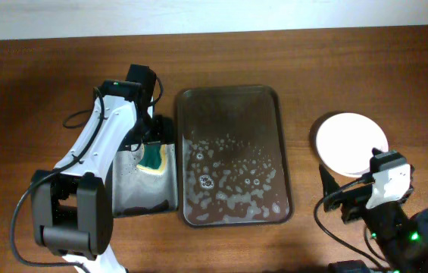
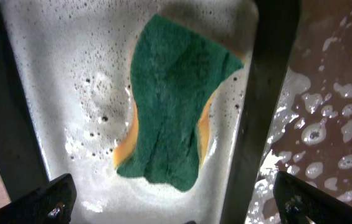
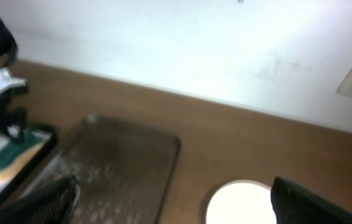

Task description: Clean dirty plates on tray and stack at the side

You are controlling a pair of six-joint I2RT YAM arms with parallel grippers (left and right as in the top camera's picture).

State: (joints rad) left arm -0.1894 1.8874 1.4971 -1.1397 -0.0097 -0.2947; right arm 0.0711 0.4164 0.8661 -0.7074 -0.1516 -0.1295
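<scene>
Evenly bright; right wrist view blurred, plates (image 1: 352, 143) glaring white.

Left arm (image 1: 96, 140) stretched forward, wrist pitched down, left gripper (image 2: 174, 202) with jaws spread wide and empty; right arm (image 1: 395, 224) drawn back near its base, right gripper (image 3: 172, 199) likewise wide apart, holding nothing

On the bench (image 1: 39, 83), the tray (image 1: 229, 106) sits in the middle. A smaller tray (image 1: 134, 199) lies just beside its left edge, and a sponge (image 1: 153, 158) lies in that one, toward its right side. The plates (image 1: 351, 142) rest on the bench to the right of the tray, apart from it.
</scene>
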